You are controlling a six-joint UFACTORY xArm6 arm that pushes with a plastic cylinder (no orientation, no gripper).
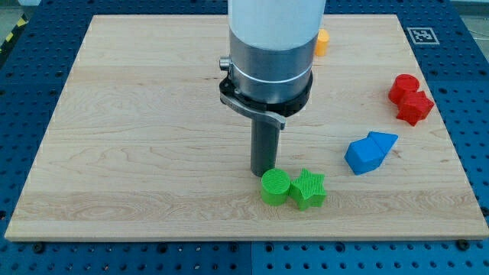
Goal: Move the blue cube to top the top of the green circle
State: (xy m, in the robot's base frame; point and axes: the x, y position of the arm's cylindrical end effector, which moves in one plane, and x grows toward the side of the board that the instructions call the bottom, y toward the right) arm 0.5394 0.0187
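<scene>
The blue cube (pixel 362 156) lies at the view's right of the wooden board, touching a blue triangular block (pixel 383 141) at its upper right. The green circle (pixel 275 186), a short cylinder, stands near the view's bottom centre, touching a green star (pixel 308 189) on its right. My tip (pixel 265 171) is down on the board just above the green circle's top-left edge, very close to it or touching it. The tip is far to the left of the blue cube.
Two red blocks (pixel 409 98) sit together at the view's right edge. An orange block (pixel 322 42) shows at the top, partly hidden behind the arm's grey body. The board (pixel 114 114) rests on a blue perforated table.
</scene>
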